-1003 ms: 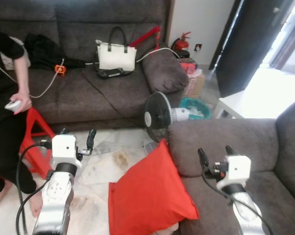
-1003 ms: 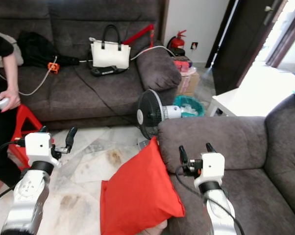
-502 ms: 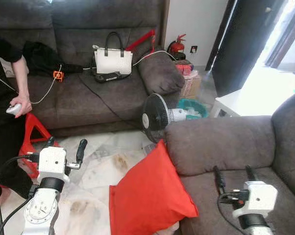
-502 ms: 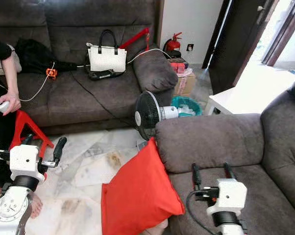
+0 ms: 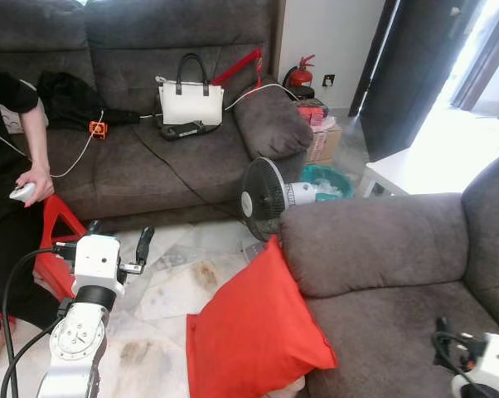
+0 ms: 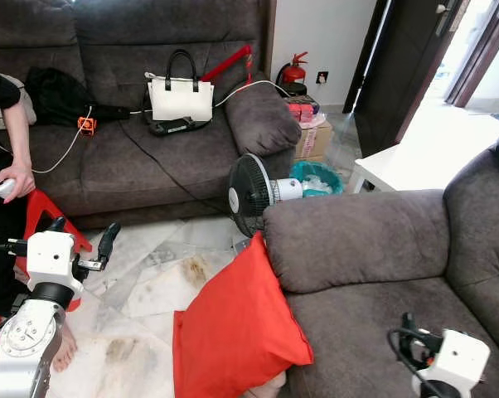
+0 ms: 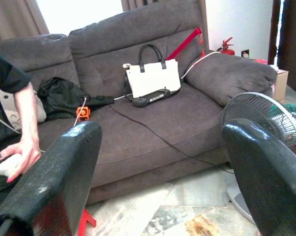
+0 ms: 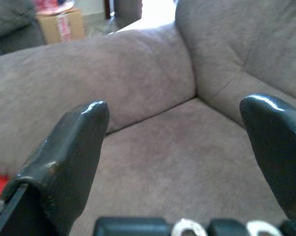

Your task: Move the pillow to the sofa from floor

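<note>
A red pillow (image 5: 251, 333) stands on the marble floor, leaning against the front of the near grey sofa. My left gripper (image 5: 118, 235) hangs open and empty over the floor, to the left of the pillow and apart from it. In the left wrist view its fingers (image 7: 59, 172) stand wide apart and face the far sofa. My right gripper (image 8: 175, 142) is open and empty, low above the near sofa's seat (image 6: 357, 315). Its white wrist housing (image 6: 461, 361) sits at the lower right.
A standing fan (image 5: 262, 197) is just behind the pillow. A person (image 5: 9, 207) sits at the left by a red stool (image 5: 57, 236). The far sofa (image 5: 150, 162) carries a white handbag (image 5: 190, 101), cables and dark clothing. A white table (image 5: 399, 170) stands at the right.
My right arm has dropped towards the bottom of the view, over the near sofa's seat. The left arm has shifted slightly. The camera has moved a little; the pillow has stayed put.
</note>
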Available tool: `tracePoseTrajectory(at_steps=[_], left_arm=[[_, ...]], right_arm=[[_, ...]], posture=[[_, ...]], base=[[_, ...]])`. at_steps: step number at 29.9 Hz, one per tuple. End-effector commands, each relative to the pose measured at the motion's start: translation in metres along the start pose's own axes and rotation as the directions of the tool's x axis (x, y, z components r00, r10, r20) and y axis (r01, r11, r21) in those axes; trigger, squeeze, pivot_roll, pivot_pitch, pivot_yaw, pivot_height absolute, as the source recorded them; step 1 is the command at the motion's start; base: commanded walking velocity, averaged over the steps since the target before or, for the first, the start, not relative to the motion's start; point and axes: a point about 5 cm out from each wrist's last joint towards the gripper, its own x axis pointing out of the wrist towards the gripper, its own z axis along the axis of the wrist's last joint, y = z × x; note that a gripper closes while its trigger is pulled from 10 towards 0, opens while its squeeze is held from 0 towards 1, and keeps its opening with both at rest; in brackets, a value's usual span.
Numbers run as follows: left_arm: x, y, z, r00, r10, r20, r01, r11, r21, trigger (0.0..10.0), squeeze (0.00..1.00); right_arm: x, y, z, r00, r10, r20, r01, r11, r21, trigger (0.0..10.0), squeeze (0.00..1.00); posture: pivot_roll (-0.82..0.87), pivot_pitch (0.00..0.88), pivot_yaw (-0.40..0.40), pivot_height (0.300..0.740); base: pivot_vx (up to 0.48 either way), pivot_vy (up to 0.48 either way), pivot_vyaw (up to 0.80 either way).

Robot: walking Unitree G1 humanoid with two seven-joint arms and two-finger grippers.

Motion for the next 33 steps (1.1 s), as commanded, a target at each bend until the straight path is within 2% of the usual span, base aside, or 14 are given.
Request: tracePoseTrajectory(at_steps=[1,3,5,6,8,12,19,24,25,26,27,28,30,33], left_arm=[[0.002,-0.003,-0.003,1.0,-0.015,-0.021,0.015,1.0,0.003,10.0,0.0],[0.003,-0.005,-0.002,1.0,-0.024,-0.019,0.024,1.0,-0.002,10.0,0.0],[0.007,-0.014,0.003,0.997,-0.081,-0.004,0.081,0.996,-0.026,10.0,0.0],[0.007,-0.014,0.003,0.997,-0.081,-0.004,0.081,0.996,-0.026,10.0,0.0],[0.006,-0.022,0.006,0.991,-0.136,0.008,0.136,0.991,-0.018,10.0,0.0],[0.003,-0.039,0.009,0.981,-0.194,0.021,0.195,0.981,-0.025,10.0,0.0],[0.003,-0.045,0.009,0.978,-0.21,0.021,0.21,0.977,-0.033,10.0,0.0],[-0.003,-0.066,0.015,0.92,-0.391,0.04,0.39,0.92,0.024,10.0,0.0],[-0.008,-0.08,0.02,0.864,-0.5,0.053,0.498,0.866,0.052,10.0,0.0],[-0.008,-0.08,0.02,0.864,-0.5,0.053,0.498,0.866,0.052,10.0,0.0],[-0.014,-0.091,0.022,0.815,-0.577,0.057,0.573,0.816,0.078,10.0,0.0],[-0.014,-0.091,0.022,0.815,-0.577,0.057,0.573,0.816,0.078,10.0,0.0],[-0.019,-0.104,0.025,0.764,-0.642,0.062,0.635,0.766,0.101,10.0,0.0],[-0.02,-0.109,0.027,0.754,-0.653,0.066,0.647,0.757,0.09,10.0,0.0]], right_arm=[[0.001,-0.003,0.001,1.0,-0.015,0.012,0.015,1.0,-0.003,10.0,0.0],[0.002,0.004,0.001,1.0,0.02,0.022,-0.02,1.0,-0.005,10.0,0.0],[0.004,0.024,0.005,0.99,0.136,0.039,-0.136,0.991,0.0,10.0,0.0],[0.004,0.024,0.005,0.99,0.136,0.039,-0.136,0.991,0.0,10.0,0.0],[0.005,0.037,0.007,0.977,0.208,0.052,-0.208,0.978,0.002,10.0,0.0],[0.003,0.07,0.022,0.918,0.379,0.115,-0.379,0.925,-0.025,10.0,0.0],[0.005,0.073,0.025,0.916,0.379,0.132,-0.379,0.925,-0.023,10.0,0.0],[0.004,0.074,0.025,0.91,0.397,0.123,-0.395,0.918,-0.034,10.0,0.0],[0.005,0.075,0.026,0.909,0.397,0.125,-0.397,0.917,-0.032,10.0,0.0],[0.005,0.075,0.026,0.909,0.397,0.125,-0.397,0.917,-0.032,10.0,0.0],[0.005,0.076,0.026,0.907,0.402,0.124,-0.401,0.916,-0.035,10.0,0.0],[0.005,0.076,0.026,0.907,0.402,0.124,-0.401,0.916,-0.035,10.0,0.0],[0.005,0.077,0.026,0.906,0.404,0.125,-0.403,0.915,-0.036,10.0,0.0],[0.005,0.077,0.027,0.907,0.401,0.13,-0.4,0.916,-0.032,10.0,0.0]], posture=[[0.12,0.0,-0.031,0.74],[0.11,0.0,-0.027,0.74],[0.12,0.0,-0.027,0.74],[0.12,0.0,-0.027,0.74],[0.12,0.0,-0.028,0.74],[0.13,0.0,-0.031,0.74],[0.13,0.0,-0.034,0.74],[0.14,0.0,-0.037,0.74],[0.14,0.0,-0.039,0.74],[0.14,0.0,-0.039,0.74],[0.13,0.0,-0.038,0.74],[0.13,0.0,-0.038,0.74],[0.13,0.0,-0.032,0.74],[0.12,0.0,-0.03,0.74]], base=[[0.0,0.0,0.0],[0.0,0.0,0.0],[0.0,0.0,0.0],[0.0,0.0,0.0],[0.0,0.0,0.0],[0.0,0.0,0.0],[0.0,0.0,0.0],[0.0,0.0,0.0],[0.0,0.0,0.0],[0.0,0.0,0.0],[0.0,0.0,0.0],[0.0,0.0,0.0],[0.0,0.0,0.0],[0.0,0.0,0.0]])
